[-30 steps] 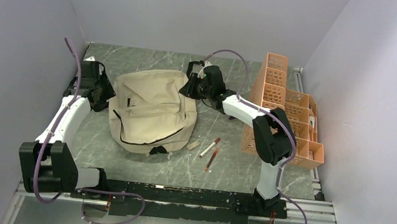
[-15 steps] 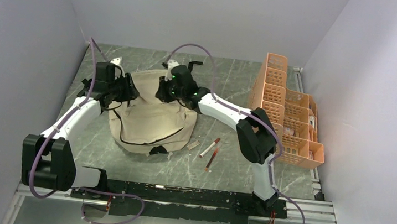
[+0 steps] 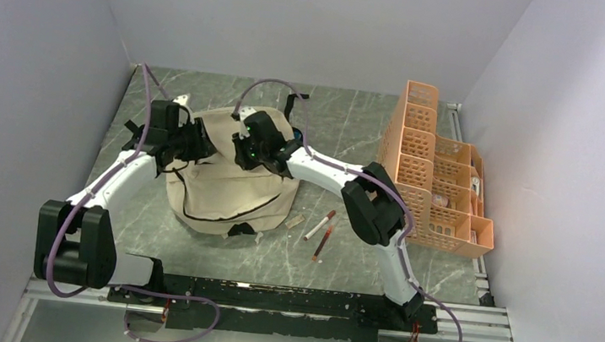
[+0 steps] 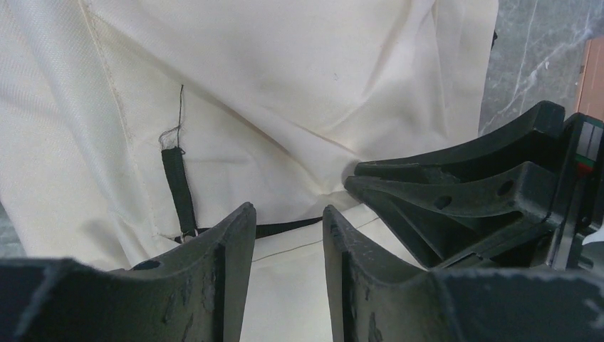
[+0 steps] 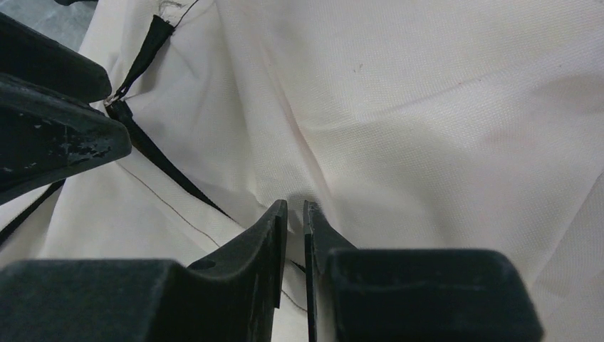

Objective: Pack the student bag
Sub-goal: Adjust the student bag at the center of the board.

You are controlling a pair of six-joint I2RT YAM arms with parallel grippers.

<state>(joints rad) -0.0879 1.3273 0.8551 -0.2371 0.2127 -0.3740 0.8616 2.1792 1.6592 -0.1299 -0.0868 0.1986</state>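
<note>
Inspection: both claws working at the far end of the student bag (image 3: 229,187).
My right claw (image 5: 295,206) is empty and nearly shut just over its fabric; my left claw (image 4: 288,214) is hanging released just beside it, over the black zipper pull (image 4: 178,189). One bag is lying on the surface (image 3: 355,126), long axis far-to-near, under both claws. Two pens (image 3: 321,224) and one organizer (image 3: 434,176) are waiting alongside.

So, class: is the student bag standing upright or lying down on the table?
Lying down: the top view shows the student bag spread broad-side on the table.
</note>
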